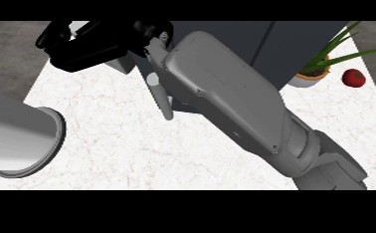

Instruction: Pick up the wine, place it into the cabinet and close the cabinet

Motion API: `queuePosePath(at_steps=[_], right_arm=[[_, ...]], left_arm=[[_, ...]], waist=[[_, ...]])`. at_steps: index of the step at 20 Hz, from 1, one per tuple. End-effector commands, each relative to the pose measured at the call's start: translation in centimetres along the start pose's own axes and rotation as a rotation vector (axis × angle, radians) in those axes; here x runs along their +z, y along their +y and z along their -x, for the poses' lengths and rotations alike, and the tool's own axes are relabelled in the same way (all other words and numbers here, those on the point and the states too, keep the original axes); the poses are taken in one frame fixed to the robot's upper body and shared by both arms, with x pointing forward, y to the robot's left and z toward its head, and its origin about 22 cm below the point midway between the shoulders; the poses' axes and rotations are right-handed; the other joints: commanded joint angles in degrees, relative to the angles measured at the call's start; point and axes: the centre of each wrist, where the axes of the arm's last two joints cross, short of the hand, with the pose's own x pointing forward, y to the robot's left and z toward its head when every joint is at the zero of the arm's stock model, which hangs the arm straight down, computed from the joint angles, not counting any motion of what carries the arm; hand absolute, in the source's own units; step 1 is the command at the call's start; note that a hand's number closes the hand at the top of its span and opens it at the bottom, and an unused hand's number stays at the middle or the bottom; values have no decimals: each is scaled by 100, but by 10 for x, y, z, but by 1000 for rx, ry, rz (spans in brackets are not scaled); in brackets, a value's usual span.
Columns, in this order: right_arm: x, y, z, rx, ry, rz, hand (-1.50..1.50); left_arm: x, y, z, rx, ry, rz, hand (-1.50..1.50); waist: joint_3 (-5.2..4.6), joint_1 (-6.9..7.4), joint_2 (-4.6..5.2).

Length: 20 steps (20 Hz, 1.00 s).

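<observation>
1. The right hand point(88, 48) is a dark mass beyond the cabinet's point(294, 43) left edge; I cannot tell how its fingers stand
2. The wine is nowhere visible; perhaps hidden by that hand, I cannot tell
3. The right forearm point(228, 102) slants across the cabinet's front
4. The left forearm point(26, 137) lies well left of the cabinet, its hand out of view
5. A potted plant point(316, 70) and red fruit point(353, 77) stand on the marble tabletop point(110, 142), right of the cabinet
6. Judgement: move slowly, keeping the forearm off the cabinet's door
</observation>
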Motion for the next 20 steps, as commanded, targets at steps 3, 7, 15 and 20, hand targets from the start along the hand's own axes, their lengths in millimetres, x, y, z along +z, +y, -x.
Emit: queuePosePath(at_steps=[3,7,15,20], right_arm=[[8,-60,14,7,-52,219,150],[25,-87,40,-6,-44,263,150],[46,-116,44,-35,-113,333,150],[42,-113,44,-34,-120,297,150]], left_arm=[[-3,4,-7,-17,-10,-15,-150],[-8,3,-14,-11,5,39,-150],[-10,-21,-6,73,5,62,-150],[-11,-30,0,105,41,79,-150]], waist=[[30,-75,47],[34,-86,68],[42,-332,126],[31,-446,147]])
